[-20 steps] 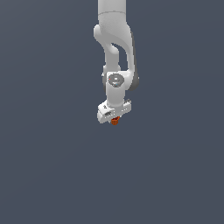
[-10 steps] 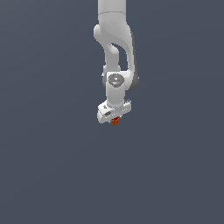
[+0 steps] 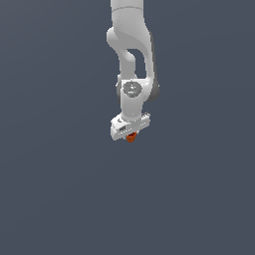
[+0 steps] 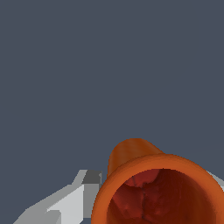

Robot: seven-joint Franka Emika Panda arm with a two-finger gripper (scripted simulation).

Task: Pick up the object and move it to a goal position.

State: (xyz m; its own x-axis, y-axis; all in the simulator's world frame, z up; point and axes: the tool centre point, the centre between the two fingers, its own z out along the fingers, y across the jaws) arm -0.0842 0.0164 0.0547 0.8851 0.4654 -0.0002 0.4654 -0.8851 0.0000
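The object is a tiny orange-red cup (image 3: 131, 138) that peeks out just below my white gripper (image 3: 131, 134) in the exterior view. In the wrist view the cup (image 4: 148, 183) is very close, its rimmed open top facing the camera, and a grey-white finger (image 4: 72, 201) lies against one side of it. The other finger barely shows beyond the rim. My gripper is shut on the cup. The arm hangs straight down over it.
A plain dark grey surface (image 3: 60, 189) fills both views. No other object, edge or goal marker shows.
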